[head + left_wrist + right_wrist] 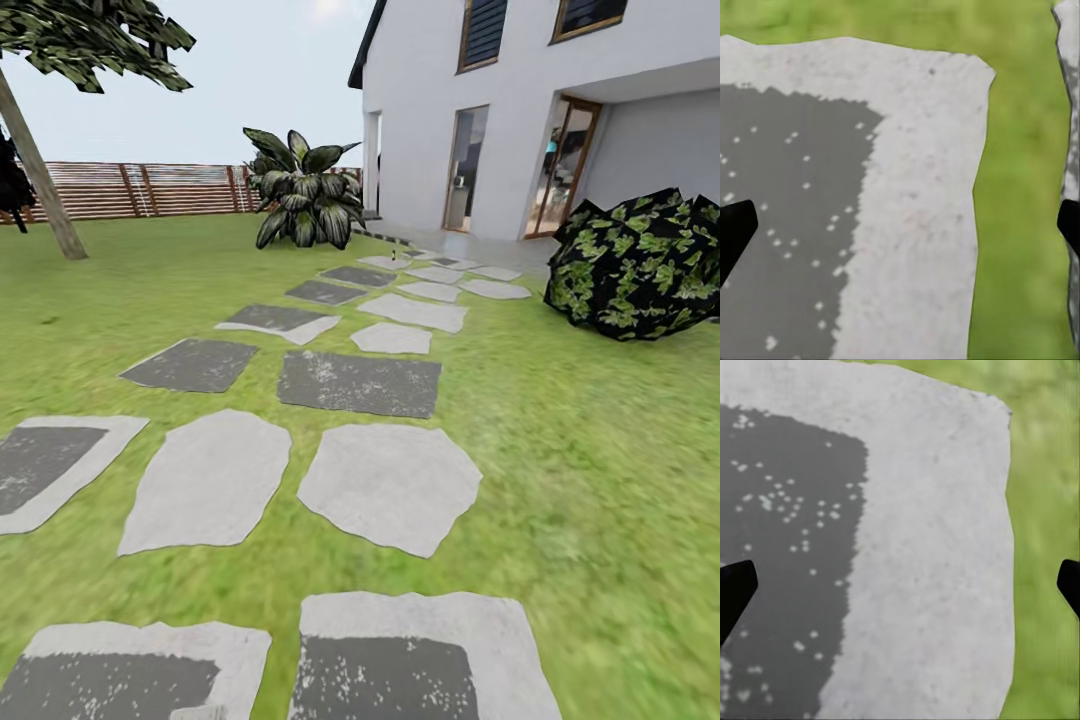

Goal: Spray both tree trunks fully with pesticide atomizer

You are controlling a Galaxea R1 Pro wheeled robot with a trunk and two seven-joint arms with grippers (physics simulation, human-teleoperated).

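Green grass lawn (600, 480) crossed by grey stone paving slabs (390, 485), my left gripper (900, 225) spread wide above a slab, my right gripper (900, 585) likewise, pale leaning tree trunk (40, 175) far ahead, brown slatted wooden fence (150, 190) behind.

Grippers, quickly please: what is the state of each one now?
Left gripper: open, fingers wide apart, holding nothing, over a paving stone.
Right gripper: open, holding nothing.

Green lawn (600, 450), grey speckled paving (360, 383), brown slatted fence (150, 190), white house (520, 110)
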